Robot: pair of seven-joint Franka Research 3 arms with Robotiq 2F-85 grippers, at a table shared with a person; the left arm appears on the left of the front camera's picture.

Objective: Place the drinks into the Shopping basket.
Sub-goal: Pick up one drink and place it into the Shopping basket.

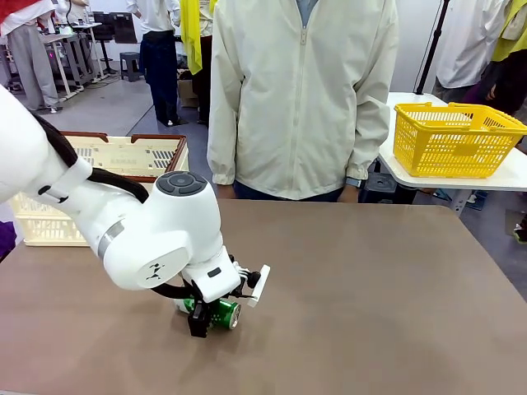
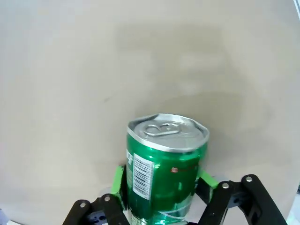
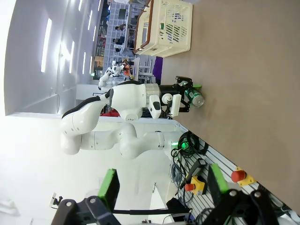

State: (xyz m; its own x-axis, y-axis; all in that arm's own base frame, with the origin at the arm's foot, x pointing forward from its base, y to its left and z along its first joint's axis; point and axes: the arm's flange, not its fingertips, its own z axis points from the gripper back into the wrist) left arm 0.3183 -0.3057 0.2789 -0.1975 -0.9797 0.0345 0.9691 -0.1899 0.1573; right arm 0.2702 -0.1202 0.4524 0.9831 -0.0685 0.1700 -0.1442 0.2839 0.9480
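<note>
Left gripper [image 1: 206, 315]: down at the brown table [image 1: 370, 280], its green pads [image 2: 118, 180] pressed against both sides of the green drink can [image 2: 164, 166], clamped on it.
Green drink can: lying on its side on the near-left part of the table in the front view, silver pull-tab end facing away from the wrist, barcode label turned toward the camera in the left wrist view.
Left arm [image 1: 123, 222]: reaches in from the left, wrist bent low over the can.
Right gripper [image 3: 161, 187]: held up away from the table, fingers spread wide apart with nothing between them; its camera looks across at the left arm and the can [image 3: 194, 97].
Shopping basket [image 1: 123, 160]: cream slotted crate with a dark brown rim, at the table's far-left edge, well apart from the can.
Person [image 1: 300, 90]: standing at the far side in a pale zipped jacket, arms hanging.
Yellow mesh basket [image 1: 453, 140]: on a white side table to the right.
</note>
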